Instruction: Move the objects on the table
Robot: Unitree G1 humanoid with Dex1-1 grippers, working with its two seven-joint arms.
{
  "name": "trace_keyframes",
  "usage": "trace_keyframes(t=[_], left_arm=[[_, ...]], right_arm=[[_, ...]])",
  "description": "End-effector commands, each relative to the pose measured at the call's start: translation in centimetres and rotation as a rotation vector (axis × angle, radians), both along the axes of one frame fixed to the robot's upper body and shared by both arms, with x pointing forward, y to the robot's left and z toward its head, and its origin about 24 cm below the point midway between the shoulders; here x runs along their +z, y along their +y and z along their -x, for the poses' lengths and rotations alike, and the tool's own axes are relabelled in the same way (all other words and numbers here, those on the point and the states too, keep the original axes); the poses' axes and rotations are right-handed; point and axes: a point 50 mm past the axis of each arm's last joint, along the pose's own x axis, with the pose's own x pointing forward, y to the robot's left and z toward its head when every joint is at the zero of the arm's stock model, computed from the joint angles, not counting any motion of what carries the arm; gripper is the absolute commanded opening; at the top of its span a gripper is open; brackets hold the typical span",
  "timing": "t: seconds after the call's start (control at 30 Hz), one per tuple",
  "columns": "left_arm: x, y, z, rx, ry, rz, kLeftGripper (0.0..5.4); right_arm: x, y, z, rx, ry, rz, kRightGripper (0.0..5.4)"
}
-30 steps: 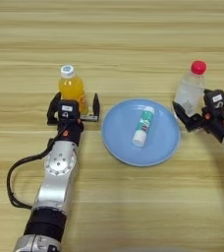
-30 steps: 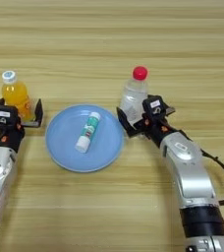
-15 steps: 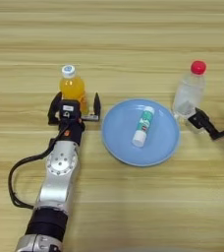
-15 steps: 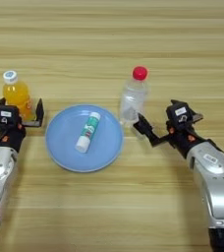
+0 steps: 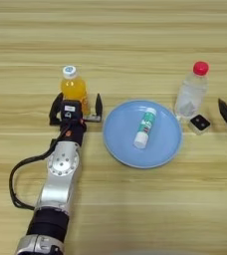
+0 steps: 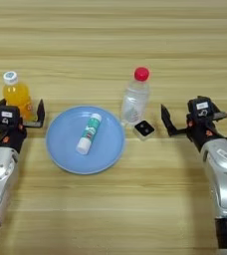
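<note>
Right eye view: the clear plastic bottle with red cap [image 6: 135, 97] is recorded upright on the light-brown wooden table [image 6: 135, 30], just right of the round light-blue plate [image 6: 85, 140]. A second ago it was enclosed by the right gripper [image 6: 185, 119]; it is now left standing free. A small white cube with black top [image 6: 144, 129] is listed at the bottle's base on its right, touching or nearly so; which cannot be told. A white tube with green label [image 6: 88, 133] is entered as lying tilted inside the plate, cap end toward the robot.

The right gripper is found drawn back to the right, well apart from the bottle, its two black fingers spread and nothing held between them. One finger is seen pointing away from the robot; the gap between them is bare table.

The left gripper [image 5: 75, 105] is noted at the left of the plate, unmoved over the last second, its fingers parted on either side of a small bottle of orange liquid with white cap [image 5: 73, 88], which stands just behind them. No grip on that bottle is seen.

Judgement: the placing of the clear bottle is taken as finished, the release being complete and the bottle steady. The cube, the tube and the orange bottle remain as candidates for the next move; the cube's closeness to the clear bottle is flagged as a risk of knocking it during any approach.
</note>
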Motion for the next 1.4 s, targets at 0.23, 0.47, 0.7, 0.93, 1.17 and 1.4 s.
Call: trace_keyframes(t=[0.23,0.47,0.7,0.93,1.17,1.4], left_arm=[[0.2,0.1,-0.2,-0.01,-0.013,-0.009,5.4],[0.2,0.2,-0.1,-0.012,-0.016,-0.009,5.4],[0.3,0.4,0.1,-0.012,-0.023,-0.01,5.4],[-0.4,-0.6,1.3,-0.055,0.008,-0.018,5.4],[-1.6,-0.4,2.9,-0.064,0.062,-0.03,5.4],[-1.5,-0.7,4.4,-0.107,0.078,-0.022,5.4]], right_arm=[[-1.9,0.5,-2.9,-0.125,-0.119,-0.099,5.38],[-2.8,-0.2,-3.2,-0.158,-0.132,-0.122,5.38],[-3.3,0.4,-3.3,-0.145,-0.121,-0.123,5.38],[-3.1,1.0,-3.4,-0.144,-0.134,-0.122,5.38],[-2.8,1.8,-3.2,-0.137,-0.15,-0.123,5.38],[-2.7,2.6,-3.1,-0.138,-0.151,-0.126,5.38]])
